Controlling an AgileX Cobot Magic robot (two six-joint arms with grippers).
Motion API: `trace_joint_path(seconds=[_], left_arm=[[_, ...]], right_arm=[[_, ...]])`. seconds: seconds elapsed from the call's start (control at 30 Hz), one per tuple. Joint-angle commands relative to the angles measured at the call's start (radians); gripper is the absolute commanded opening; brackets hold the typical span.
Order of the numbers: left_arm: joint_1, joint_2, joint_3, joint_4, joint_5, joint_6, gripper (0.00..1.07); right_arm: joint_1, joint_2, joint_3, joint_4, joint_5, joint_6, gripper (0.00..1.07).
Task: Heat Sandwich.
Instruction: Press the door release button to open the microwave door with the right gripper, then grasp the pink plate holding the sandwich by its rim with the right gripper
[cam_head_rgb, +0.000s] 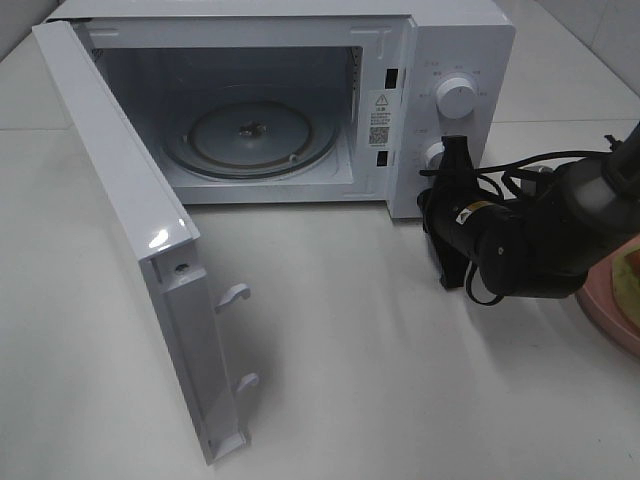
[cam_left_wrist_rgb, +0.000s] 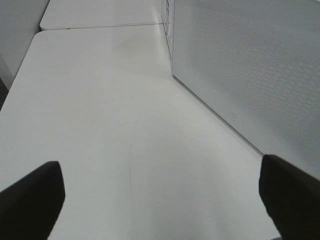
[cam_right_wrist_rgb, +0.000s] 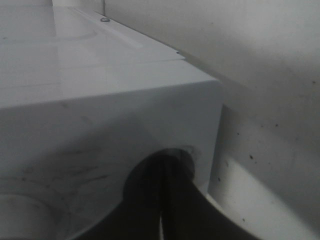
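Observation:
The white microwave (cam_head_rgb: 440, 60) stands at the back with its door (cam_head_rgb: 150, 220) swung wide open to the left and a bare glass turntable (cam_head_rgb: 250, 135) inside. Only a sliver of the sandwich (cam_head_rgb: 630, 268) shows on the pink plate (cam_head_rgb: 610, 310) at the right edge; my right arm and the frame edge hide the remainder. My right gripper (cam_head_rgb: 432, 180) (cam_right_wrist_rgb: 161, 220) is shut, its tips against the round button below the lower knob (cam_head_rgb: 435, 152). My left gripper (cam_left_wrist_rgb: 162, 200) is open and empty over the table, beside the door's mesh panel (cam_left_wrist_rgb: 250, 75); the exterior high view does not show it.
The upper knob (cam_head_rgb: 457, 97) sits above the right gripper. The open door juts toward the table's front left, with two latch hooks (cam_head_rgb: 232, 295) on its edge. White tabletop (cam_head_rgb: 360, 350) lies in front of the microwave.

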Motion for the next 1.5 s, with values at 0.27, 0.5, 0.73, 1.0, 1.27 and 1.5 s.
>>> trace_joint_path(seconds=[0.27, 0.5, 0.73, 1.0, 1.27, 1.5], left_arm=[[-0.003, -0.026, 0.001, 0.002, -0.008, 0.002, 1.01], [-0.003, -0.026, 0.001, 0.002, -0.008, 0.002, 1.01], [-0.003, -0.026, 0.001, 0.002, -0.008, 0.002, 1.01], [-0.003, -0.026, 0.001, 0.002, -0.008, 0.002, 1.01], [-0.003, -0.026, 0.001, 0.002, -0.008, 0.002, 1.01], [-0.003, -0.026, 0.001, 0.002, -0.008, 0.002, 1.01]], right_arm=[[-0.016, -0.091, 0.063, -0.047, -0.046, 0.02, 0.01], [-0.015, -0.121, 0.117, -0.11, -0.032, 0.056, 0.01], [-0.014, -0.19, 0.208, -0.124, -0.026, 0.063, 0.01], [-0.014, -0.301, 0.307, -0.163, 0.034, 0.054, 0.01], [-0.014, -0.442, 0.32, -0.203, 0.237, -0.039, 0.01], [-0.014, -0.542, 0.319, -0.202, 0.402, -0.222, 0.04]])
